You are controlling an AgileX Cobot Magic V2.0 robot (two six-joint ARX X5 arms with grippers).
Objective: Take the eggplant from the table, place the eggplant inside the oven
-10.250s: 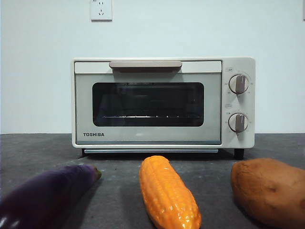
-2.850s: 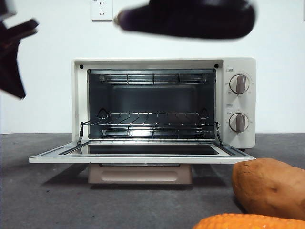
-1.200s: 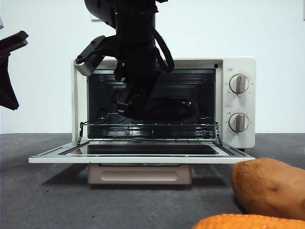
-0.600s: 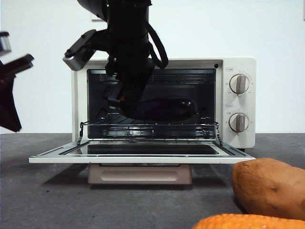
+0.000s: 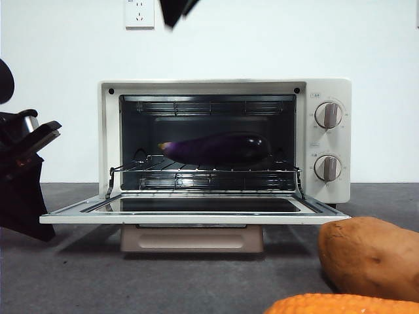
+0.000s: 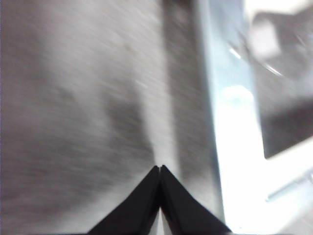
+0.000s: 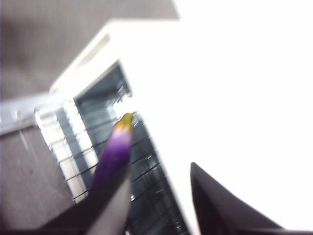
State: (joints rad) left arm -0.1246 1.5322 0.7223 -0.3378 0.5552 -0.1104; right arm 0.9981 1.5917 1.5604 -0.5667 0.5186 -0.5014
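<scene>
1. Right gripper [image 7: 156,196] has its jaws apart and holds nothing; it is above the oven [image 5: 224,140].
2. Left gripper [image 6: 160,169] is clenched, beside the open door [image 5: 196,210].
3. Eggplant [image 5: 215,148] lies on the wire rack [image 5: 203,171] inside.

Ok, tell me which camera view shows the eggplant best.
The front view: the whole eggplant lies lengthwise on the wire rack inside the open oven, sharp and unobstructed. The right wrist view shows only its blurred purple end and stem tip, past that gripper's open jaws. The left wrist view shows none of it.
</scene>
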